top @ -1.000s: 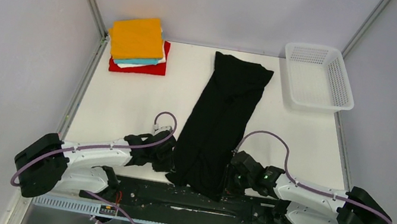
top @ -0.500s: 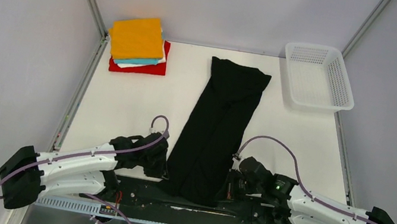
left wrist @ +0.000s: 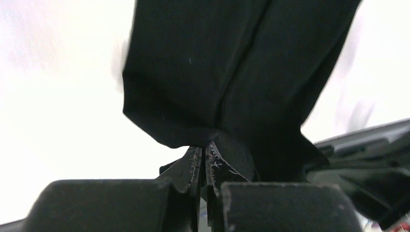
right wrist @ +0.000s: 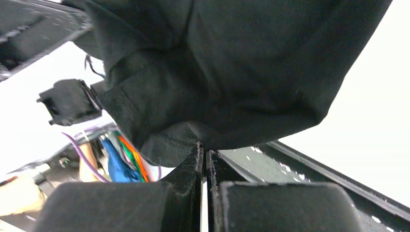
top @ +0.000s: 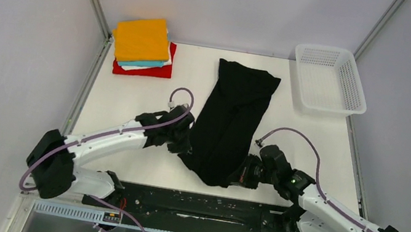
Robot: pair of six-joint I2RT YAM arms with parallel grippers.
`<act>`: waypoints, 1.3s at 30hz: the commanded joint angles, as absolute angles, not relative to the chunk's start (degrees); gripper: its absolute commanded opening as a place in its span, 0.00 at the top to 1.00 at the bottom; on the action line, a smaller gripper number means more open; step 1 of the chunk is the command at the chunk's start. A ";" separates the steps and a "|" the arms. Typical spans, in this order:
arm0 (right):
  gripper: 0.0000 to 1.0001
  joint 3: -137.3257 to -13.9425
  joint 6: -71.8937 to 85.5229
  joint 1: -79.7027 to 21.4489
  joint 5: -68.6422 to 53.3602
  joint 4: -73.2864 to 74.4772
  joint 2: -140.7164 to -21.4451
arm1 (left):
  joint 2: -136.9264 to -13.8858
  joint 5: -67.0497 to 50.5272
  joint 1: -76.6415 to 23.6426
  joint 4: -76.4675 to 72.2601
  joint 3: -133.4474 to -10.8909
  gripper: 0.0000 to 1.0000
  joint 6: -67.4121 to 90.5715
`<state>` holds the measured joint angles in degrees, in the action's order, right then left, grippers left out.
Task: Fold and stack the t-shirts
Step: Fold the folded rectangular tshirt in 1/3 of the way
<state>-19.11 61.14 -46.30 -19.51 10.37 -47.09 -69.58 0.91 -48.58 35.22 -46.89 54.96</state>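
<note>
The large black t-shirt (top: 230, 120) lies as a long folded strip down the middle of the white table. My left gripper (top: 184, 145) is shut on the near left edge of the shirt; in the left wrist view the cloth (left wrist: 227, 72) hangs from the closed jaws (left wrist: 205, 152). My right gripper (top: 243, 175) is shut on the near right edge, and in the right wrist view the cloth (right wrist: 232, 72) drapes over the closed jaws (right wrist: 203, 151). The near end is lifted and bunched. A folded stack with the orange shirt (top: 141, 39) on top of teal, white and red ones sits far left.
A white plastic mesh basket (top: 328, 79) stands at the far right corner. The black base rail (top: 195, 205) runs along the near table edge. Metal frame posts rise at both far corners.
Both grippers have carried the near end of the black shirt away from the near edge, up the table; the left gripper has moved farther and the strip is now shorter and bunched near.
</note>
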 commanded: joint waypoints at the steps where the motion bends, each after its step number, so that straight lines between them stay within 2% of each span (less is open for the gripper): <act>1: 1.00 -25.67 54.89 -38.61 -22.51 9.31 -50.16 | -77.50 4.53 -43.63 35.63 -55.14 1.00 52.10; 13: 1.00 -38.42 46.25 -20.43 -27.01 7.33 -67.82 | -97.35 2.43 -34.97 36.77 -76.80 1.00 45.87; 24: 1.00 -46.46 44.34 -12.99 -32.35 0.62 -82.66 | -111.59 1.96 -31.91 39.37 -94.13 1.00 41.16; 29: 1.00 -48.32 44.39 -11.02 -30.84 -1.88 -86.19 | -117.90 0.32 -30.60 40.02 -100.30 0.99 40.06; 31: 0.99 -49.77 44.63 -10.06 -30.57 -2.46 -88.67 | -120.25 0.83 -30.50 39.69 -102.57 0.91 39.55; 33: 0.93 -51.30 45.22 -9.37 -30.24 -4.42 -91.63 | -123.58 0.80 -30.43 39.54 -106.38 0.72 38.14; 36: 0.83 -56.39 45.13 -8.00 -29.95 -5.04 -97.15 | -128.35 -1.54 -29.51 40.33 -114.03 0.54 37.50; 37: 0.76 -58.99 44.80 -7.35 -30.54 -5.01 -99.23 | -129.51 -2.38 -29.11 40.59 -116.54 0.45 37.18; 38: 0.59 -60.92 44.36 -6.57 -31.43 -4.81 -100.36 | -130.27 -3.10 -28.76 41.02 -119.07 0.35 36.73; 39: 0.45 -62.58 43.82 -6.06 -31.31 -3.85 -100.82 | -130.32 -3.30 -28.41 41.20 -120.96 0.27 35.89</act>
